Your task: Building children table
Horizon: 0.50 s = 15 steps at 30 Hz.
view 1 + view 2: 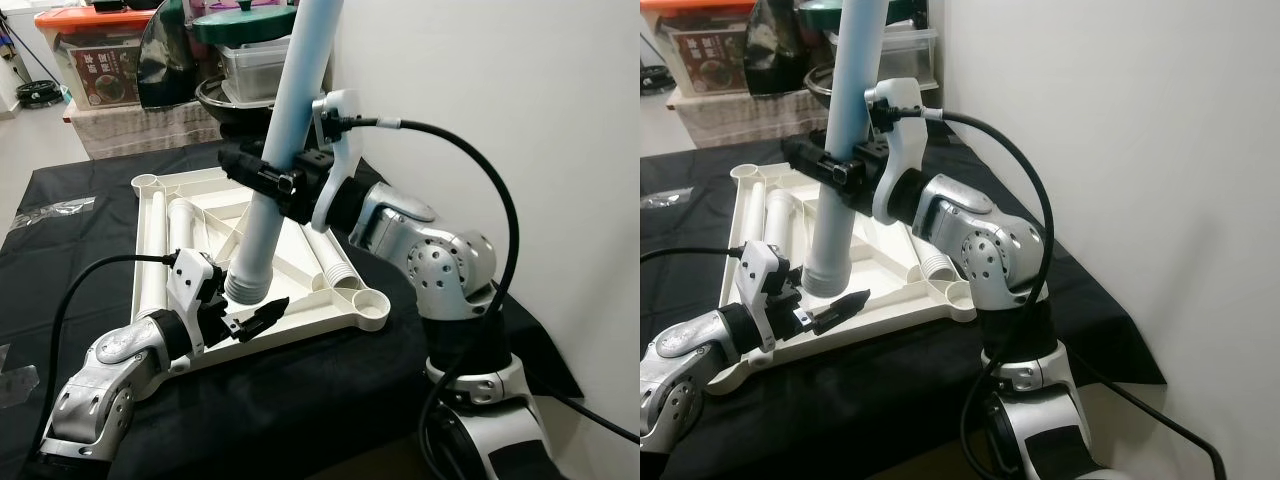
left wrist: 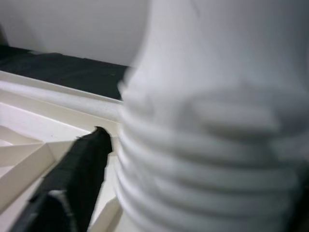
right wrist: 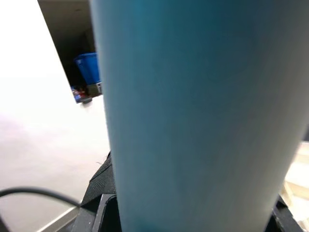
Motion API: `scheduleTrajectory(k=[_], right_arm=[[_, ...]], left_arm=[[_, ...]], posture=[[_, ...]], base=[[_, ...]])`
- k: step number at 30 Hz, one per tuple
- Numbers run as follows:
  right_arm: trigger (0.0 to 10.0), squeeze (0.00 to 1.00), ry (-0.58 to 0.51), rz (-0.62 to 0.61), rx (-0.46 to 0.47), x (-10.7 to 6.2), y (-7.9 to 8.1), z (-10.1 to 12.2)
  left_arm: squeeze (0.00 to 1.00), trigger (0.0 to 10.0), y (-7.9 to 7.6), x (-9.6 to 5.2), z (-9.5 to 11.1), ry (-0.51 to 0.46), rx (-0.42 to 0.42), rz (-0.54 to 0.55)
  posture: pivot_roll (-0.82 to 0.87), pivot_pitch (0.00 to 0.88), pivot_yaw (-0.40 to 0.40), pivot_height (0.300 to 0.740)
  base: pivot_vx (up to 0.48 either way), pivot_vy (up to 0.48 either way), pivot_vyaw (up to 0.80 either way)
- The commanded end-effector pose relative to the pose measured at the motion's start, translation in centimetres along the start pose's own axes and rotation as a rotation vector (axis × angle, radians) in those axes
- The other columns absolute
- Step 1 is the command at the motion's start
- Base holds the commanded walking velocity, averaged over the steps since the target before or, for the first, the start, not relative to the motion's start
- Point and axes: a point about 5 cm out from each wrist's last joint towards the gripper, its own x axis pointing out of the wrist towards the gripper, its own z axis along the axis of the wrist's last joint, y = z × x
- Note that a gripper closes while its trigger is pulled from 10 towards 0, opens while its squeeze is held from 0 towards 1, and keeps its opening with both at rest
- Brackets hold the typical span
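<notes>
An upturned white table top (image 1: 300, 335) lies on the black-covered table. My right gripper (image 1: 265, 180) is shut on a light blue table leg (image 1: 290, 110), also seen close up as the blue leg (image 3: 193, 116). The leg is tilted, and its white threaded end (image 1: 246, 283) hangs low over the table top's ribbed inside. My left gripper (image 1: 255, 305) is open right at that threaded end (image 2: 207, 159), with one black finger (image 2: 72, 179) beside the threads. A corner socket (image 1: 365, 305) lies just to the right.
Other white legs (image 1: 188, 222) lie inside the table top, and another threaded piece (image 1: 335, 265) rests near the right rib. Storage boxes and a pot (image 1: 255, 25) crowd the back. A white wall (image 1: 520, 90) stands close on the right. The table's front edge is near.
</notes>
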Motion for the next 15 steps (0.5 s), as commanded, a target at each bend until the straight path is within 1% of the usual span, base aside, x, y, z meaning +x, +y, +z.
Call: scheduleTrajectory(k=[1, 2, 5, 12, 15], right_arm=[[10.0, 0.0, 0.01, 0.038, 0.003, 0.23, 0.87, -0.08], [10.0, 0.0, 0.016, 0.049, 0.0, 0.21, 1.05, -0.22], [10.0, 0.0, 0.033, 0.067, -0.004, 0.15, 1.36, -0.58], [10.0, 0.0, 0.042, 0.066, -0.001, 0.11, 1.39, -0.74], [10.0, 0.0, 0.047, 0.066, 0.002, 0.02, 1.43, -0.8]], left_arm=[[0.0, 0.5, 0.07, 0.14, 0.06, -0.003, 0.011, -0.01], [0.0, 0.0, -0.05, 0.22, 0.19, -0.011, 0.013, -0.022], [0.0, 0.0, -0.27, 0.47, 0.6, -0.028, 0.021, -0.047], [0.0, 0.0, -0.38, 0.58, 0.68, -0.029, 0.022, -0.063], [0.0, 0.0, -0.76, 0.59, 0.47, -0.031, 0.02, -0.089]], posture=[[-0.01, 0.0, -0.001, 0.74], [-0.01, 0.0, 0.0, 0.74], [-0.01, 0.0, -0.003, 0.74], [-0.01, 0.0, -0.004, 0.74], [-0.01, 0.0, -0.003, 0.74]], base=[[0.0, 0.0, 0.0], [0.0, 0.0, 0.0], [0.0, 0.0, 0.0], [0.0, 0.0, 0.0], [0.0, 0.0, 0.0]])
